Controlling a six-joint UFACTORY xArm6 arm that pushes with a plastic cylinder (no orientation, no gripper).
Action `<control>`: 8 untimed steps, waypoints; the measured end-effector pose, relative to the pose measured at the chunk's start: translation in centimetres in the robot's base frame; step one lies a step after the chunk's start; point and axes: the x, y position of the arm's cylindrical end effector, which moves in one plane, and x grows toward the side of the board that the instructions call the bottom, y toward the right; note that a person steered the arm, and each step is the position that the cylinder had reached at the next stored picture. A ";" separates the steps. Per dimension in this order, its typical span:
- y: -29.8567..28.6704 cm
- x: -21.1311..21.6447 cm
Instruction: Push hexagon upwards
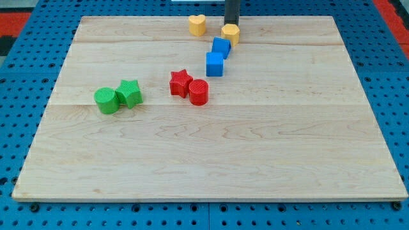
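Clearly light, rigid and slidey, the yellow hexagon (231, 33) wants pushing from 6 o'clock, yet my tip (231, 25), bare and grasping nothing, sits at its 12.

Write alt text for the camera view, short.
A dark rod's tip meets the top of a yellow hexagon near a wooden board's top edge, a yellow heart to its left. Below: two blue blocks, red star, red cylinder, two green blocks.

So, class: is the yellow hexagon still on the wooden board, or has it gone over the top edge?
On the board. The yellow hexagon sits just inside the wooden board's top edge, with my tip right behind it.
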 end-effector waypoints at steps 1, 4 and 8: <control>3.2 -1.9; 2.1 7.3; -0.8 6.1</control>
